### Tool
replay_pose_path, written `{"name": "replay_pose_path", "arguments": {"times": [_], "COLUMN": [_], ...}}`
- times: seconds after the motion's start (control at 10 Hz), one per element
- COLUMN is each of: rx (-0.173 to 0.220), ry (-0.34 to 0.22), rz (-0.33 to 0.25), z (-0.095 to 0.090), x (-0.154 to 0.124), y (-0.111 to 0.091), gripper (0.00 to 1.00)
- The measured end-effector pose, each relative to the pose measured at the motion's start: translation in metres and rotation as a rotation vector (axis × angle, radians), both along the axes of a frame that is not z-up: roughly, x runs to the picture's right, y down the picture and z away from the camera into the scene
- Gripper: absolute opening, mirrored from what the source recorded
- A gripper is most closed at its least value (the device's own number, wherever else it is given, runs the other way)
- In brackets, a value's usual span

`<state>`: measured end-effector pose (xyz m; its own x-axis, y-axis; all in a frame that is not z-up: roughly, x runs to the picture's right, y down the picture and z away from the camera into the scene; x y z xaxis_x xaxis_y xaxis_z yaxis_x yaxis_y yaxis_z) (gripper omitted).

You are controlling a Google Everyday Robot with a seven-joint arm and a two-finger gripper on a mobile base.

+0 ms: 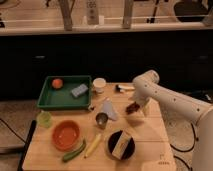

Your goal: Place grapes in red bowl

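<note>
The red bowl [66, 134] sits empty at the front left of the wooden table [150, 137]. My gripper [134, 108] hangs at the end of the white arm [165, 98] over the right middle of the table. A dark reddish cluster, the grapes [131, 107], shows right at the gripper's tip, just above or on the table surface. The gripper is well to the right of the red bowl.
A green tray [50, 100] at the back left holds an orange [57, 83] and a blue sponge [79, 90]. A white cup [99, 85], metal cup [101, 119], black bowl [120, 144], banana [93, 145], cucumber [74, 150] and small green cup [44, 118] also stand on the table.
</note>
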<state>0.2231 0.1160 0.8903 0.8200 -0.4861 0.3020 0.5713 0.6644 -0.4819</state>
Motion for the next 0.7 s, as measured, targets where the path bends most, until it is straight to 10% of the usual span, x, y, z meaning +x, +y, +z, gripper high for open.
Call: {"name": "replay_pose_path", "arguments": {"times": [0.3,0.7], "rx": [-0.006,-0.019], "ry": [0.022,0.033], "rz": [0.006,0.014], "z": [0.024,0.037], "x": [0.010,0.014], "y": [0.002,0.012], "gripper": [0.76,0.39]}}
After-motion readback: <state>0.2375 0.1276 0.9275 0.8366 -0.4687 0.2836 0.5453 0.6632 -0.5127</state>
